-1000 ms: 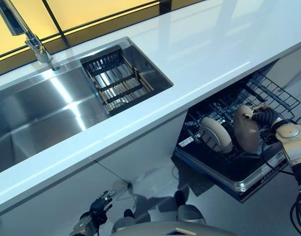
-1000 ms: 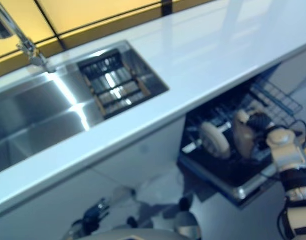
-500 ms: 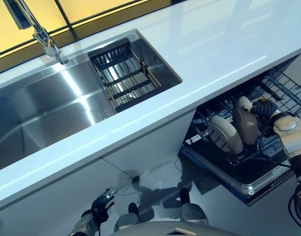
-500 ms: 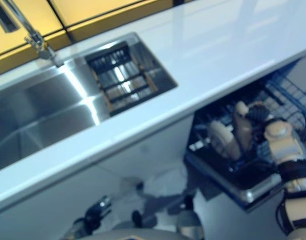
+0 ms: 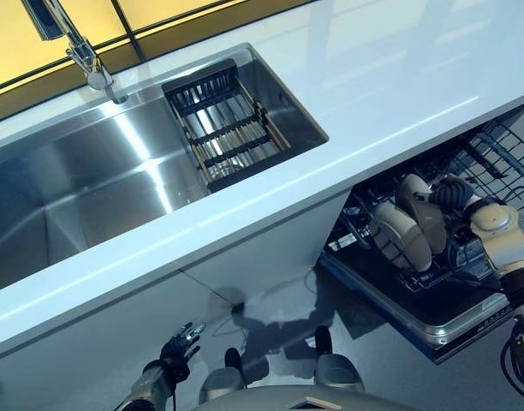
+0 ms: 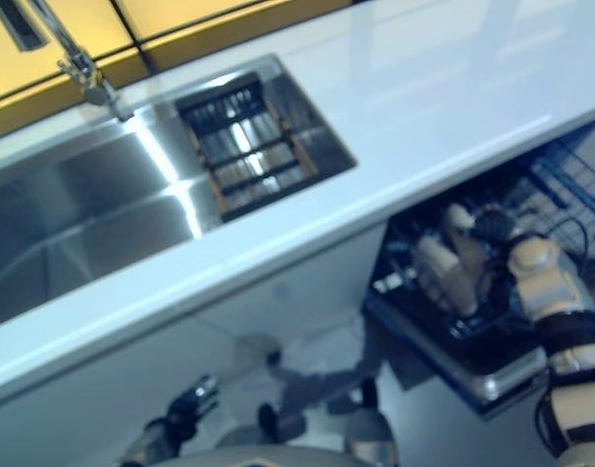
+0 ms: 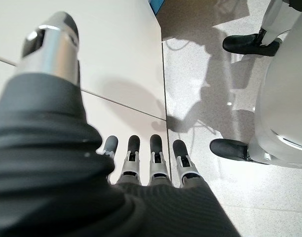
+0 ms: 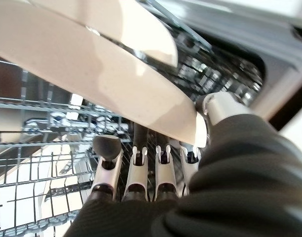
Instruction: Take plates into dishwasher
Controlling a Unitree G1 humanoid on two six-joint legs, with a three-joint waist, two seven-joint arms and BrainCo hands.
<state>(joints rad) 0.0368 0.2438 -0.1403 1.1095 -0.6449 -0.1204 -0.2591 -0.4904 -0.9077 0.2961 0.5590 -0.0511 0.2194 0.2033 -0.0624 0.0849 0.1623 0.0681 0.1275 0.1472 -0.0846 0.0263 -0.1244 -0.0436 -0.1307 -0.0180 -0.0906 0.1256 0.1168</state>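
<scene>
My right hand (image 5: 455, 193) is shut on a beige plate (image 5: 421, 219) and holds it on edge in the lower rack (image 5: 493, 156) of the open dishwasher. In the right wrist view the thumb and fingers (image 8: 141, 177) pinch the plate's rim (image 8: 106, 84). A second beige plate (image 5: 397, 240) stands in the rack just to the left, close beside the held one; it also shows in the right wrist view (image 8: 141, 24). My left hand (image 5: 178, 351) hangs low before the white cabinet front, open and empty, its fingers (image 7: 156, 158) straight.
A white counter (image 5: 399, 77) runs above the dishwasher. A steel sink (image 5: 91, 188) with a faucet (image 5: 78, 51) and a dark drain basket (image 5: 232, 128) lies to the left. The rack's wire tines stand around the plates.
The camera has shifted, so the whole scene sits further right. My right hand has brought the held plate closer to the standing plate in the rack.
</scene>
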